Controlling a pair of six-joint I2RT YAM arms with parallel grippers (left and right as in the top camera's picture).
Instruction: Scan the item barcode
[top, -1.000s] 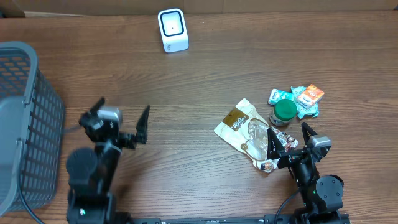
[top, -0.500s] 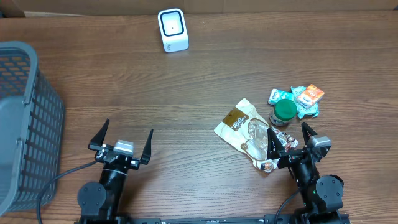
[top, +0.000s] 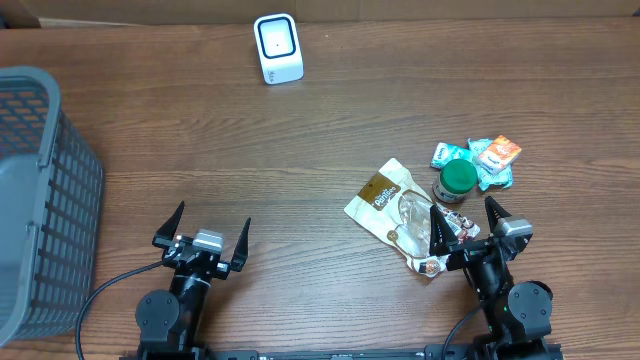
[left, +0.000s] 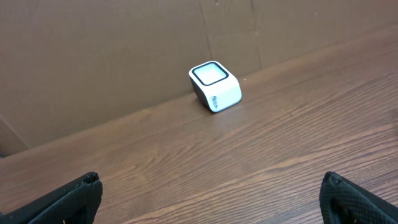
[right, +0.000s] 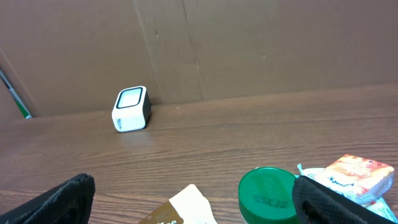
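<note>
Judging by what lies nearest the right arm (top: 512, 295), the item to scan is either the flat pouch (top: 392, 205) or the green-lidded jar (top: 457, 182). Both are on the right side of the counter (top: 320, 130), well apart from the white scanner (top: 278, 48), which stands at the far edge, left of centre. The right jaws stand wide apart and hold nothing, poised over the pouch's near right corner with the jar just beyond them. The left jaws, on the left arm (top: 172, 305) at the near left, are equally spread and empty over bare wood, with the grey basket (top: 40, 180) further left. The pouch looks light, thin and floppy, and part of it is clear film that is probably slick, so it should sag or fold if taken by one corner. A pinch across a sealed edge seems the safest hold, though lying flat it offers little to get under. The jar stands upright and looks rigid and somewhat heavier, with a round body that could twist in a loose grip. Closing across the body below the lid, clear of the label, would likely serve best. A cluster of small packets (top: 490, 158) sits touching or just beside the jar on its far right and may get nudged. No barcode shows on either item in any view.
</note>
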